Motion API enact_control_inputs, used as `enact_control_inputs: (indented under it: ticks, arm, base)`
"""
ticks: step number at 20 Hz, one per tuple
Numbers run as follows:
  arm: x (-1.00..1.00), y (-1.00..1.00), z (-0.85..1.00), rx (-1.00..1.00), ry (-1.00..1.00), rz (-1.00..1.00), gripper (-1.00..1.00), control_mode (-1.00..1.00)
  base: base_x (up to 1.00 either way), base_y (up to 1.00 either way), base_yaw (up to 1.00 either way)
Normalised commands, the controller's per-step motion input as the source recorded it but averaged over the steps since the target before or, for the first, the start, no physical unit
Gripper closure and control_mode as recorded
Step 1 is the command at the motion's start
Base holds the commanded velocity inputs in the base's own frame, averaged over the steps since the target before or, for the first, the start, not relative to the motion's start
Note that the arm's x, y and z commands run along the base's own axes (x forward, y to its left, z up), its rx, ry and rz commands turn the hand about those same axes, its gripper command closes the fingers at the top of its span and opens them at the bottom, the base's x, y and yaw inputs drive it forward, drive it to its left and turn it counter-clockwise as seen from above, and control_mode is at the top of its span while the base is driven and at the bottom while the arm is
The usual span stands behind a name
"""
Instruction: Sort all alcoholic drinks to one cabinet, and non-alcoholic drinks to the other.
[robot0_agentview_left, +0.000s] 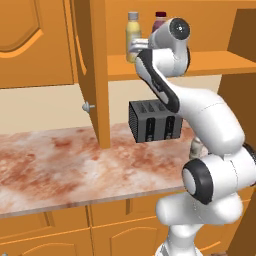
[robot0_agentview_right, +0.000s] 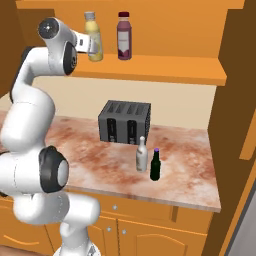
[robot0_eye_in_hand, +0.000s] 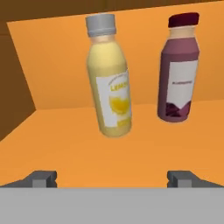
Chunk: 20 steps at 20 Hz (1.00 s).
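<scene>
Yellow plastic bottle (robot0_eye_in_hand: 110, 83) and purple bottle (robot0_eye_in_hand: 178, 70) stand side by side on the open cabinet shelf (robot0_agentview_right: 165, 67), the yellow one leaning slightly. Gripper (robot0_eye_in_hand: 113, 178) faces them with fingers spread wide, holding nothing. Pale glass bottle (robot0_agentview_right: 142, 155) and dark glass bottle (robot0_agentview_right: 155, 165) stand together on the counter (robot0_agentview_right: 185, 165), just in front of the toaster (robot0_agentview_right: 124, 122).
</scene>
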Motion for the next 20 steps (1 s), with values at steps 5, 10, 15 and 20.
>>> enact_control_inputs:
  ticks: [5,10,15,20]
  arm:
    - [-1.00,-0.16,-0.27,0.00,0.00,-0.05,-1.00,-1.00]
    - [-1.00,-0.39,-0.34,0.01,0.00,-0.09,-1.00,-1.00]
    - [-1.00,-0.60,-0.37,0.06,0.00,-0.12,-1.00,-1.00]
    - [-1.00,-0.63,-0.45,0.06,0.00,-0.12,-1.00,-1.00]
  base:
    - [0.00,0.00,0.00]
    - [0.00,0.00,0.00]
    - [0.00,0.00,0.00]
    - [0.00,0.00,0.00]
